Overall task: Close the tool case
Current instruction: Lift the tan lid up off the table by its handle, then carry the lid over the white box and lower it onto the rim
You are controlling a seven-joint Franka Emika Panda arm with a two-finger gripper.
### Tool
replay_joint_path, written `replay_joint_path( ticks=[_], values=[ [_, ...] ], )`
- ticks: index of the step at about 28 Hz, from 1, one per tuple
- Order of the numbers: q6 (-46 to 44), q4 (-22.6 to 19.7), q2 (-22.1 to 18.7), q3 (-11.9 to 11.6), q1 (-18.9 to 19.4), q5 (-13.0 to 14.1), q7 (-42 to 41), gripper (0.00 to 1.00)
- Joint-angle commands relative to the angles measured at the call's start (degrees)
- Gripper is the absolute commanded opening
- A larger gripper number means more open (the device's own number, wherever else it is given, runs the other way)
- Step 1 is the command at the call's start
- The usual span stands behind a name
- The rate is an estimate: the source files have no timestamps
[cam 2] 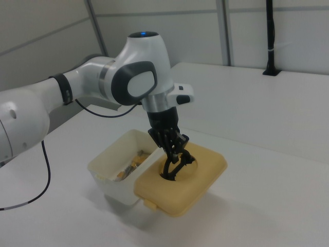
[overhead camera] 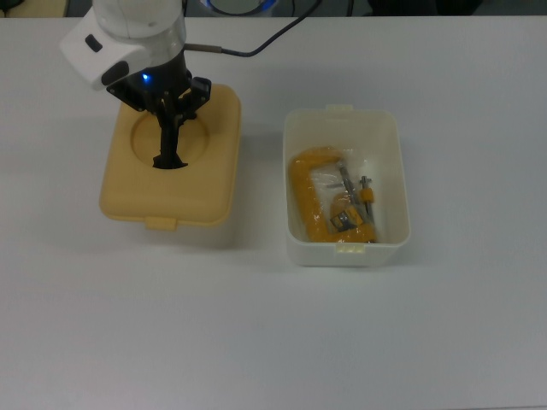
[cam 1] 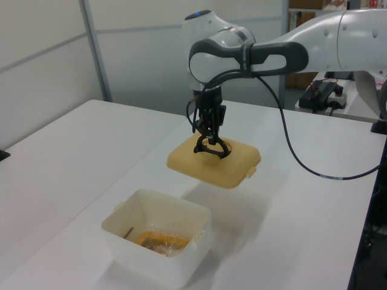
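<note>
The tool case's tan-yellow lid [overhead camera: 201, 175] hangs in the air above the table, roughly level, casting a shadow below it in the left view. My gripper [overhead camera: 168, 141] reaches down into the lid's round recess and is shut on the black handle [overhead camera: 164, 161]. The same lid [cam 1: 211, 174] and gripper [cam 1: 209, 140] show in the left view, and the lid [cam 2: 203, 177] with the gripper [cam 2: 172, 162] in the right view. The white tub [overhead camera: 402, 192] stands open on the table at the top view's right, apart from the lid, with an orange C-clamp [overhead camera: 305, 192] inside.
A black cable [overhead camera: 273, 43] runs from the arm across the table's far side in the top view. In the left view the tub [cam 1: 154, 241] sits nearer the camera than the lid. White table [overhead camera: 256, 342] surrounds both parts.
</note>
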Motion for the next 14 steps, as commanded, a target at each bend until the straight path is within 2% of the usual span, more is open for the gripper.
replay_joint_path(
  ticks=[1, 4, 5, 7, 14],
  values=[
    [-3.0, 1.1, -1.5, 0.4, 0.4, 1.0, 0.4, 0.0],
    [-3.4, 1.1, -2.0, 0.9, 0.5, 1.1, 1.8, 0.0],
    [-4.0, 1.1, -2.1, 2.4, 0.5, 0.8, 2.6, 0.0],
    [-4.4, 1.6, -2.4, 3.7, 0.5, 0.7, 3.3, 0.0],
    [-4.3, 1.8, -2.5, 7.0, 0.8, 0.4, 7.7, 0.0]
  ],
)
